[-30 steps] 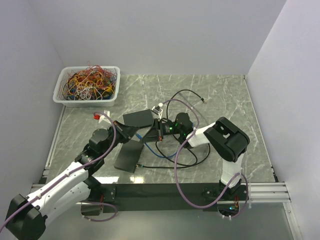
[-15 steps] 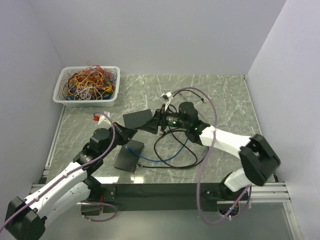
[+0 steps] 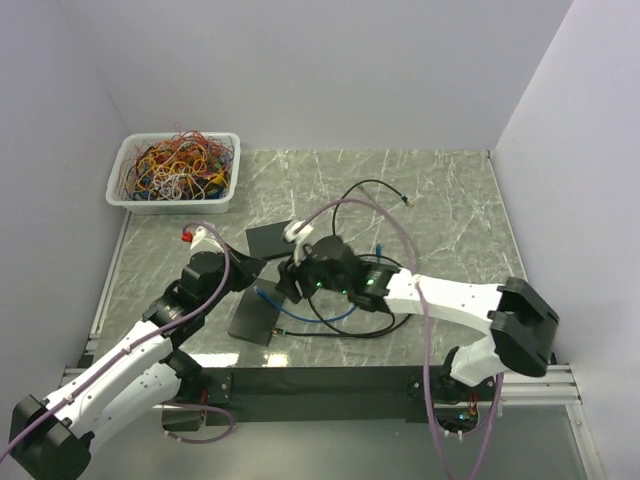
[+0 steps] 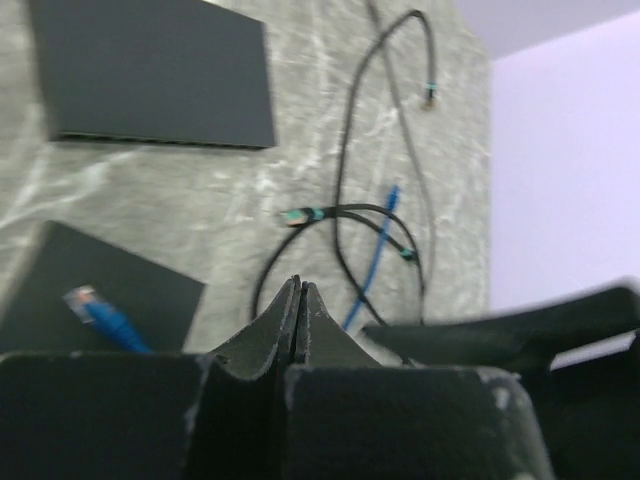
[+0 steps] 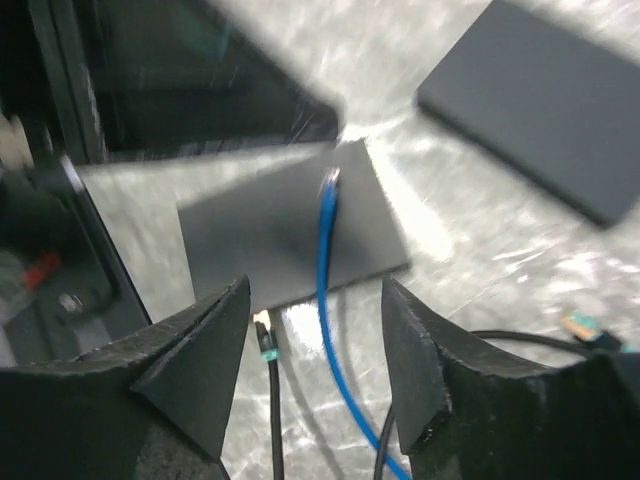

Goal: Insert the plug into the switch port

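Here the grey marble counter (image 3: 450, 200) carries everything. The right arm (image 3: 450, 298) reaches leftward across it, low over the middle, and the left arm (image 3: 130, 355) slants in from the near left corner, so the two wrists sit close together. A white bin (image 3: 170, 206) heaped with tangled coloured wires stands at the far left corner, well apart from both. Two flat dark switch boxes lie mid-counter: the far switch box (image 3: 270, 238) beyond the wrists and the near switch box (image 3: 255, 315) just on the near side of them. A black cable (image 3: 364, 182) loops over the centre of the counter. The blue cable (image 5: 325, 250) runs up onto the near switch box, its plug (image 5: 330, 180) lying loose on the box's flat top. The right jaws stand apart above that cable, gripping nothing; the left jaws are pressed together, empty.
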`<state>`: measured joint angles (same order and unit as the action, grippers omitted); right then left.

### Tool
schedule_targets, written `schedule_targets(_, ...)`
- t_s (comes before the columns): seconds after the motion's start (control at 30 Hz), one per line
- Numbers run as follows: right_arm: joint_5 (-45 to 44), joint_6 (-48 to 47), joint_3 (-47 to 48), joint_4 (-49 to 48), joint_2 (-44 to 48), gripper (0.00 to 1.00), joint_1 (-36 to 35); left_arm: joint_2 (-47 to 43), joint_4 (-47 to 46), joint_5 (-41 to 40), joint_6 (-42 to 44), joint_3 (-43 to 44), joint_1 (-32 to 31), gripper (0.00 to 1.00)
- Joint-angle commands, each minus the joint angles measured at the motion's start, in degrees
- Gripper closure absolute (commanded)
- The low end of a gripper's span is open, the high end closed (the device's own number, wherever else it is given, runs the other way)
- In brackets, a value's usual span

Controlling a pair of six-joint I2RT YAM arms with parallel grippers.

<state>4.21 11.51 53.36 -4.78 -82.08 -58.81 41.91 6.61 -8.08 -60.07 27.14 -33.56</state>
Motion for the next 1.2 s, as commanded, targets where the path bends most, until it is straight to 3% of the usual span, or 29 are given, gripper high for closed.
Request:
schedule_targets(0.0,-7.36,-4.39,4.02,4.33,-5.52,0.39,-4.29,-1.83,4.81,-5.36,1.62,1.96,0.51,0.98)
schedule_targets(0.4,-9.48,-4.65,12.2,7.5,-18.99,0.42,-7.29,-4.2,5.43,2.89,4.35,-1.82,11.14,0.98)
schedule_targets(0.53,-10.1,-5.0,14.74,8.29,-21.62,0.43,-7.29,-4.03,4.99,4.03,5.05,-2.0,12.11,0.98)
schedule_targets(0.83,-10.8,-4.74,17.3,9.17,-27.07,0.55,-7.29,-2.62,3.06,5.61,5.14,-2.79,12.73,0.98)
schedule_targets(1.03,-10.53,-4.56,17.12,8.91,-28.48,0.67,-7.37,-2.45,2.7,5.79,5.23,-2.97,12.99,0.98)
schedule_targets(1.17,-10.27,-4.39,15.81,7.68,-27.7,0.96,-7.29,-2.62,3.41,5.62,5.4,-2.44,13.08,0.97)
